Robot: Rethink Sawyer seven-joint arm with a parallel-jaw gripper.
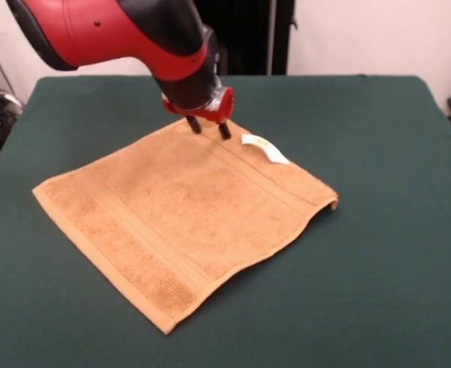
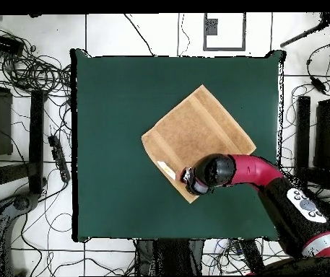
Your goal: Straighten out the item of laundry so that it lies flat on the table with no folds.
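Observation:
The orange-tan towel [image 1: 183, 218] lies spread out as a diamond on the dark green table [image 1: 379, 291], with woven bands along two sides. Its white tag [image 1: 264, 148] sticks out at the far right edge. The towel's right corner [image 1: 329, 203] curls up slightly, and the edge beside it casts a shadow. My gripper [image 1: 209, 129] points down at the towel's far corner, its two dark fingers apart and holding nothing, their tips at the cloth. In the overhead view the gripper [image 2: 188, 177] is over the towel's [image 2: 196, 130] lower corner, next to the tag [image 2: 166, 170].
The red and black arm [image 2: 268, 184] reaches in from the lower right of the overhead view and covers part of the towel's lower right edge. Green table [image 2: 110, 108] surrounds the towel on all sides. Cables [image 2: 30, 65] and dark stands lie on the floor around the table.

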